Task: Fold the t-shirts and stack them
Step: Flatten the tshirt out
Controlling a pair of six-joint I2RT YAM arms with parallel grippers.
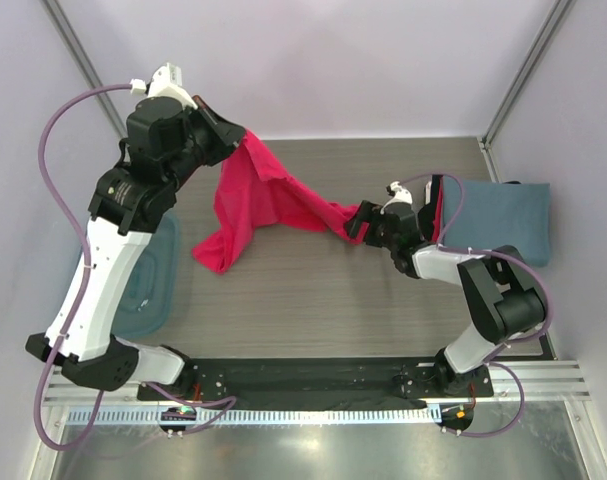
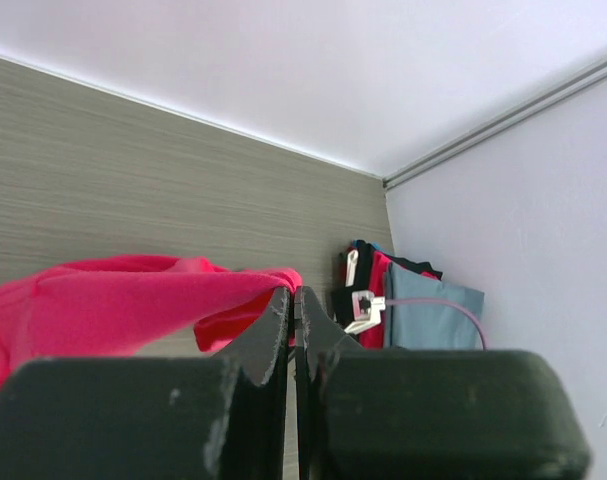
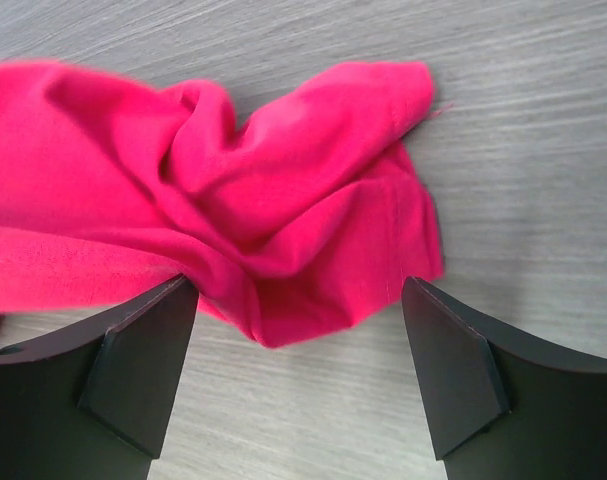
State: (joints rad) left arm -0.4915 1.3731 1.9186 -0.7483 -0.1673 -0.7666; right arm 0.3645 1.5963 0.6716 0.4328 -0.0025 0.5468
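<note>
A bright pink-red t-shirt (image 1: 258,195) hangs from my left gripper (image 1: 231,133), raised over the table's back left. In the left wrist view the left gripper (image 2: 294,297) is shut on a pinch of this t-shirt (image 2: 113,300). One end trails down to the table, another stretches right. There my right gripper (image 1: 357,222) stands open low over the table. In the right wrist view the bunched t-shirt end (image 3: 303,220) lies on the wood just ahead of the right gripper (image 3: 298,300), and the left finger touches it. A folded slate blue-grey t-shirt (image 1: 508,220) tops a stack at the right.
A translucent blue plastic bin (image 1: 148,285) sits at the left edge beside the left arm. The folded stack (image 2: 433,312) shows red and black edges under the blue-grey one. Walls close the back and sides. A black mounting rail (image 1: 303,380) runs along the near edge.
</note>
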